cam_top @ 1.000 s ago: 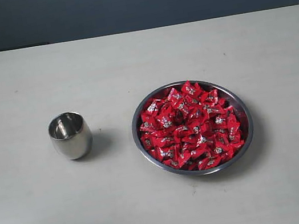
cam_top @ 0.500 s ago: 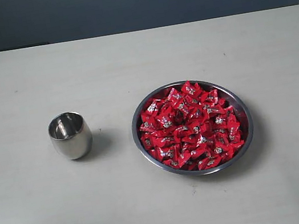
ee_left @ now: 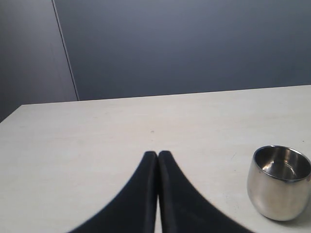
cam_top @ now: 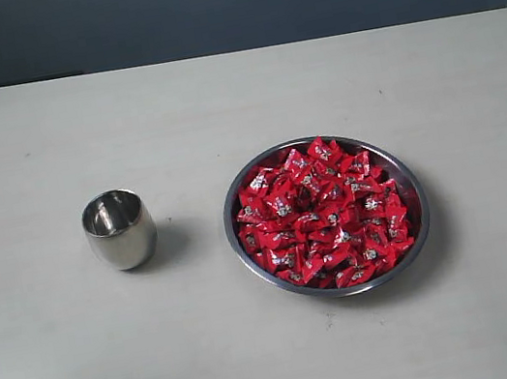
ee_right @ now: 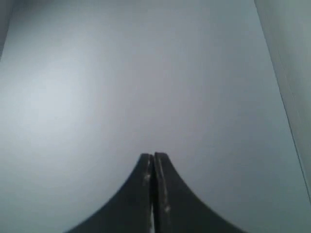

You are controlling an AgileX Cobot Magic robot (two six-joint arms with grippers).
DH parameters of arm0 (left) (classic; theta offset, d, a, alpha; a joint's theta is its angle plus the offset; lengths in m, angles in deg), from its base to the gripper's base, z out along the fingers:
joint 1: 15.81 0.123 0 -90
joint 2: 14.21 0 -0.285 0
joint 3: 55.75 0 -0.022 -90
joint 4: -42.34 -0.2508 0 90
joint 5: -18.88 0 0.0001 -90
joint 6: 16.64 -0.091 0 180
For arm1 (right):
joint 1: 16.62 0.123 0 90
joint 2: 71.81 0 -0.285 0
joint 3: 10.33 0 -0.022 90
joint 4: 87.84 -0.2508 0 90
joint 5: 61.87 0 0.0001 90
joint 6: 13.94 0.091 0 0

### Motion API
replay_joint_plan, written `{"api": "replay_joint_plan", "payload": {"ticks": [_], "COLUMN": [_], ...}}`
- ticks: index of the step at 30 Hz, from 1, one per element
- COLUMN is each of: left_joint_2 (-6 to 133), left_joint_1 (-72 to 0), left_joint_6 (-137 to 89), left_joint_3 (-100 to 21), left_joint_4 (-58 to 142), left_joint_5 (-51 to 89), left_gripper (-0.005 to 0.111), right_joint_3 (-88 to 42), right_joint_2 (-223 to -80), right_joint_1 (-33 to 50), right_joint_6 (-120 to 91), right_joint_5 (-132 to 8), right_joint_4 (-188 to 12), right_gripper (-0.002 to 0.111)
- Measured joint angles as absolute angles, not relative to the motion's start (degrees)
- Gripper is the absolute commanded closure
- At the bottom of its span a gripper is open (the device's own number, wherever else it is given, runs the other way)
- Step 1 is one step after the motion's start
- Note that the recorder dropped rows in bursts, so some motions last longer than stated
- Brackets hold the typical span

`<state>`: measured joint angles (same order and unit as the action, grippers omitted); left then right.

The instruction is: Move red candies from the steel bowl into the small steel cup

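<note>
Exterior view: the red candies point(cam_top: 322, 217), wrapped in shiny crinkled foil with small silver marks, are heaped in the steel bowl point(cam_top: 414, 191) just right of the frame's centre. They cover nearly all of the bowl's floor, and only its thin rim and a strip of inner wall show around them. The small steel cup point(cam_top: 119, 230) stands upright at centre left, well apart from the bowl, and its open mouth shows only mirror-like metal inside.

Neither gripper shows in the exterior view. In the left wrist view the cup point(ee_left: 279, 182) sits at the lower right. The left gripper point(ee_left: 158, 154) rises from the bottom edge with its two black fingers pressed together, holding nothing; the bowl and candies are out of this frame. In the right wrist view the right gripper point(ee_right: 153, 156) is likewise closed and empty-handed, and everything behind it is a pale grey blur, so neither container can be made out.

Both containers rest on a pale, off-white table point(cam_top: 237, 94). A dark blue-grey wall point(cam_top: 221, 4) runs across the top of the frame behind its far edge.
</note>
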<state>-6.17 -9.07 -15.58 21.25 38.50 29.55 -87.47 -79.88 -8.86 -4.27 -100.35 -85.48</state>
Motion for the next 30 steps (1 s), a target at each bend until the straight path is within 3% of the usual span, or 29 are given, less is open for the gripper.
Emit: {"api": "replay_joint_plan", "payload": {"ticks": [15, 23, 30], "left_joint_2": [-6.17, -6.17, -6.17], "left_joint_1": [-9.07, -9.07, -9.07], "left_joint_6": [-15.58, -15.58, -15.58], "left_joint_3": [21.25, 21.25, 21.25], "left_joint_4": [38.5, 38.5, 38.5], "left_joint_5": [29.55, 29.55, 29.55], "left_gripper": [0.106, 0.106, 0.106], "right_joint_3": [-87.47, -77.29, -67.25], "right_joint_2": [-79.83, -80.09, -85.09], "right_joint_1": [-8.86, -8.86, -8.86], "right_joint_6": [-0.64, -4.33, -4.99], "right_joint_5": [-102.62, -80.1, -70.18], "right_joint_4": [-102.41, -91.35, -80.34], "right_gripper": [0.109, 0.109, 0.109]}}
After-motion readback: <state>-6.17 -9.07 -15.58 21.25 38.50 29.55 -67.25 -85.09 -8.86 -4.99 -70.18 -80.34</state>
